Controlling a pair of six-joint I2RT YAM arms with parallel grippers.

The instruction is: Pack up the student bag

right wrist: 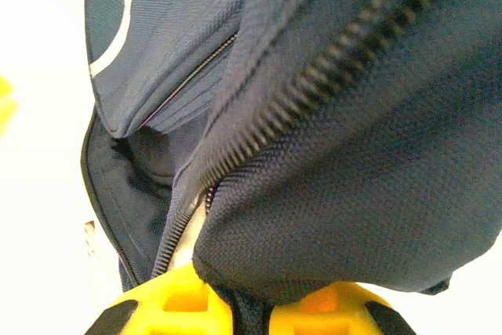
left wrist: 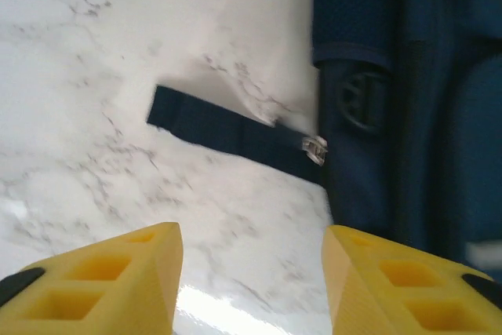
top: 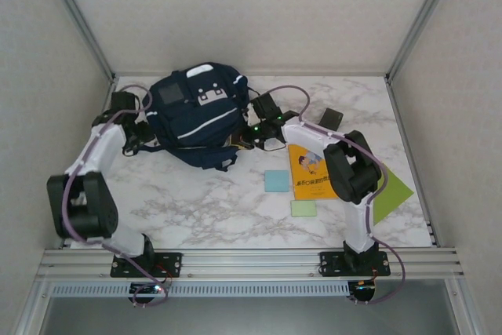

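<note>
Student bag: you find the student bag [top: 192, 115] lying on the far left-centre part of the marble table [top: 196, 202], its grey patches facing up, between your two arms.
Left gripper: your left gripper [left wrist: 252, 272] is at the bag's left side, low over the marble. Its yellow fingers stand apart and there is nothing between them.
Left wrist view: a dark strap [left wrist: 227, 131] runs flat across the table from the bag's side, ahead of the fingers and clear of them.
Right gripper: your right gripper [right wrist: 251, 304] is closed on a fold of the bag's navy fabric at the bag's right edge, and the cloth is pinched between the two yellow fingers.
Zipper: you see the zipper [right wrist: 314, 92] running diagonally just above the pinched fold, with a dark gap in the bag to its left.
Other items: right of the bag lie an orange book [top: 310, 172], a blue pad [top: 276, 181], a pale green pad [top: 303, 208] and a green sheet [top: 392, 190], all well apart from the bag.
</note>
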